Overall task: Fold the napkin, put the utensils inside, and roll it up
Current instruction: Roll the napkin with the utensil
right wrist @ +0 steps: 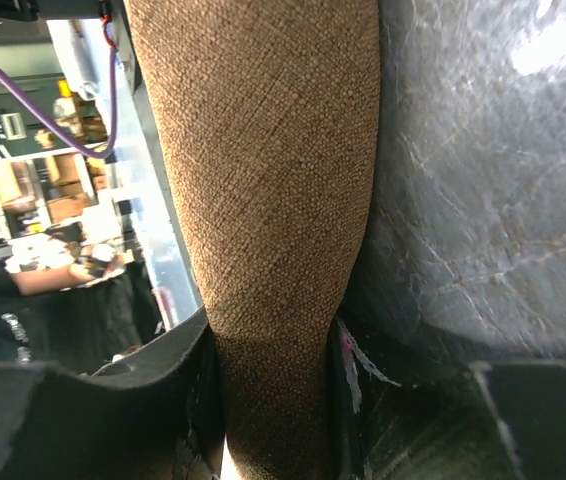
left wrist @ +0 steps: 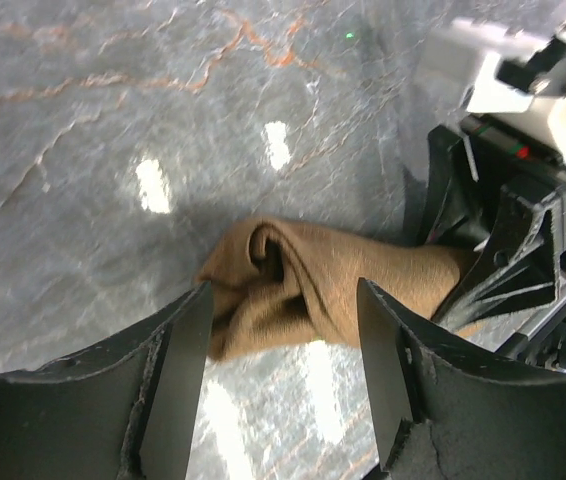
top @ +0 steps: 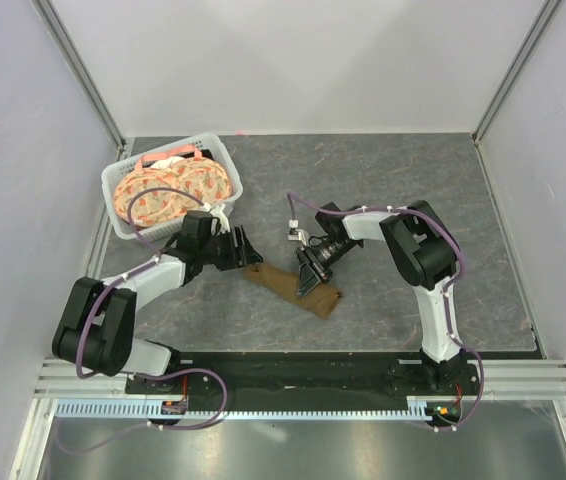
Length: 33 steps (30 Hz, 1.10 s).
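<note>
On the table, the right hand clamps the rolled napkin; the left hand stands apart, so the loose end could unroll.

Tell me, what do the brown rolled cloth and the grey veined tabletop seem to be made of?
The brown rolled cloth looks like coarse woven fabric, matte: a criss-cross weave shows close up. The grey veined tabletop looks like polished stone or laminate: glossy, with lamp reflections.
</note>
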Available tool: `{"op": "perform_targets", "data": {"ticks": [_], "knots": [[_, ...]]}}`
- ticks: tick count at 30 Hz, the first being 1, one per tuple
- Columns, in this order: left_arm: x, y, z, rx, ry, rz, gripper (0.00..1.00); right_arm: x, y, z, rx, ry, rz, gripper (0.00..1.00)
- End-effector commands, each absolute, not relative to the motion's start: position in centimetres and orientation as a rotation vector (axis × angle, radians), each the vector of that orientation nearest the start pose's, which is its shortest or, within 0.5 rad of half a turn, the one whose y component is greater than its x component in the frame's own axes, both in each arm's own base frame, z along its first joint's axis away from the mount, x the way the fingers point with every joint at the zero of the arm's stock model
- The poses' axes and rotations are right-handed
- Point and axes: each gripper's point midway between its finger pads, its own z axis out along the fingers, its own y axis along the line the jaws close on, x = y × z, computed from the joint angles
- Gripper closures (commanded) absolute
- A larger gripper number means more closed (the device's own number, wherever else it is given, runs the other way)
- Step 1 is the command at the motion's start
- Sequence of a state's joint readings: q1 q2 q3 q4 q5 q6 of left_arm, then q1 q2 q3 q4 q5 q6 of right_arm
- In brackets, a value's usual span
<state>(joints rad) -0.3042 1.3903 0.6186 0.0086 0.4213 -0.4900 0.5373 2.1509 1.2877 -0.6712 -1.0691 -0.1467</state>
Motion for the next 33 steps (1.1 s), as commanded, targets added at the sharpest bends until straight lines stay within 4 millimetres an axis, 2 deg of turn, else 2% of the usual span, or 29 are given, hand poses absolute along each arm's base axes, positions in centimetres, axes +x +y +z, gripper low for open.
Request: {"op": "perform_targets", "data": {"ticks": [1,5,8,9,11,12,13,14,15,17,18,19,20,21,22,23,25,29,30,31,33], "knots": [[29.9,-20.1,7.2,0.081,2.322,-0.973,0.37,20.8,29.0,-0.6,-1.054,2.738,1.566,0.55],[29.5,-20.9,5.6,0.092,2.356,-1.035,0.45,21.0,28.8,-0.9,-1.046,2.752,1.552,0.55],[29.2,-21.3,4.7,0.097,2.386,-1.066,0.63,21.3,28.7,-1.1,-1.043,2.770,1.510,0.52],[29.3,-21.4,4.6,0.093,2.391,-1.068,0.78,21.5,28.7,-1.0,-1.042,2.773,1.490,0.50],[29.2,-21.1,3.8,0.073,2.434,-1.040,0.94,22.1,28.4,-0.5,-1.038,2.786,1.398,0.39],[29.5,-21.0,3.8,0.064,2.444,-1.028,0.98,22.5,28.3,-0.1,-1.038,2.781,1.360,0.35],[29.3,-20.7,3.3,0.042,2.479,-1.002,0.98,23.2,28.3,1.1,-1.029,2.757,1.301,0.28],[29.3,-20.6,3.2,0.034,2.495,-0.992,0.98,24.0,27.9,1.2,-1.022,2.761,1.197,0.24],[29.6,-20.7,3.3,0.028,2.503,-0.990,0.98,24.6,27.9,2.9,-1.026,2.705,1.143,0.22],[29.2,-20.6,3.1,0.002,2.556,-0.991,0.98,26.0,28.0,4.7,-0.999,2.630,1.046,0.14],[29.9,-20.9,3.3,-0.003,2.558,-0.996,0.98,26.9,27.3,6.1,-0.994,2.577,0.915,0.13],[29.4,-20.9,3.1,-0.017,2.597,-0.998,0.98,27.4,27.9,7.0,-1.011,2.507,0.852,0.07],[29.0,-20.8,2.8,-0.037,2.637,-0.998,0.98,27.9,27.8,7.6,-1.010,2.467,0.767,0.05],[29.3,-21.0,3.0,-0.039,2.651,-1.006,0.98,28.4,26.8,8.5,-0.988,2.418,0.617,0.04],[29.3,-21.0,2.9,-0.050,2.668,-1.009,0.98,28.3,28.0,9.2,-1.017,2.340,0.569,0.02],[29.3,-21.1,3.0,-0.052,2.677,-1.012,0.98,27.6,27.9,8.8,-1.030,2.323,0.526,0.02],[29.2,-21.3,3.1,-0.061,2.700,-1.035,0.98,27.3,29.1,10.1,-1.040,2.219,0.450,0.02],[29.2,-21.6,3.1,-0.075,2.722,-1.064,0.98,25.8,30.0,8.9,-1.078,2.184,0.329,0.02],[29.3,-21.6,3.2,-0.078,2.722,-1.071,0.98,25.5,30.0,8.1,-1.090,2.193,0.303,0.02],[29.2,-21.8,3.4,-0.073,2.721,-1.085,0.98,24.7,30.8,7.9,-1.120,2.174,0.297,0.02],[29.1,-21.8,3.3,-0.074,2.729,-1.094,0.98,24.4,31.0,6.8,-1.141,2.172,0.238,0.02]]}}
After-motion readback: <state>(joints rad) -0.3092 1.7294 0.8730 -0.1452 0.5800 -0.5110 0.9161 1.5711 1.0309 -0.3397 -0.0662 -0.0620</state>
